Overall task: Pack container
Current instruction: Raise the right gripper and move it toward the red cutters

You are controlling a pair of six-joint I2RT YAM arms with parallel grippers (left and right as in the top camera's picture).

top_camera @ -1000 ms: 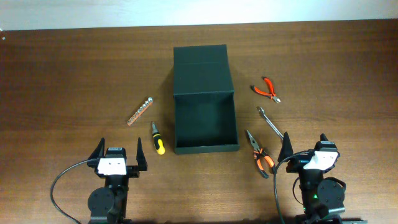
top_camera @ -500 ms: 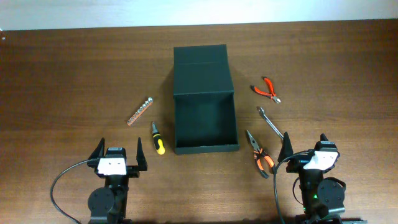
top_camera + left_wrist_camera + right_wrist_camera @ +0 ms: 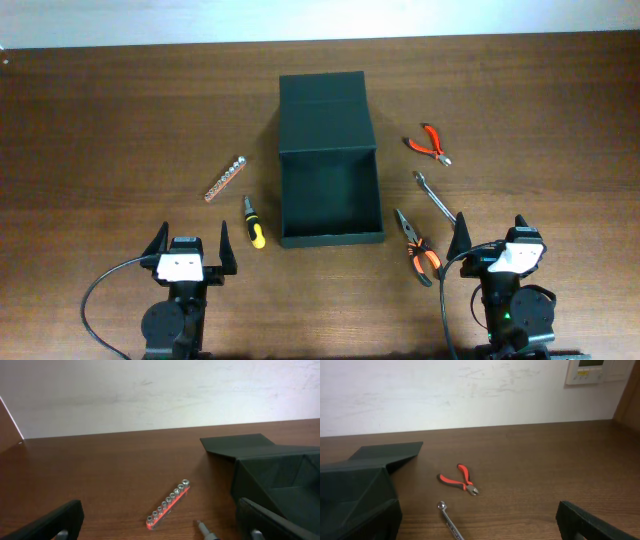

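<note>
The container [image 3: 330, 205] is a dark green-black box in the table's middle, open, with its flap lid [image 3: 322, 110] laid back behind it. It shows in the left wrist view [image 3: 280, 477] and the right wrist view [image 3: 355, 495]. My left gripper [image 3: 192, 238] is open and empty near the front edge, left of the box. My right gripper [image 3: 490, 228] is open and empty, right of the box. A socket rail [image 3: 225, 177] and a yellow-handled screwdriver [image 3: 254, 222] lie left of the box. Red cutters [image 3: 429, 141], a wrench [image 3: 434, 195] and orange-handled pliers [image 3: 417, 247] lie to its right.
In the left wrist view the socket rail [image 3: 168, 504] and the screwdriver tip [image 3: 204, 529] lie between my fingers [image 3: 55, 520]. In the right wrist view the cutters [image 3: 460, 479] and wrench [image 3: 449, 521] lie ahead. A white wall stands beyond the table's far edge.
</note>
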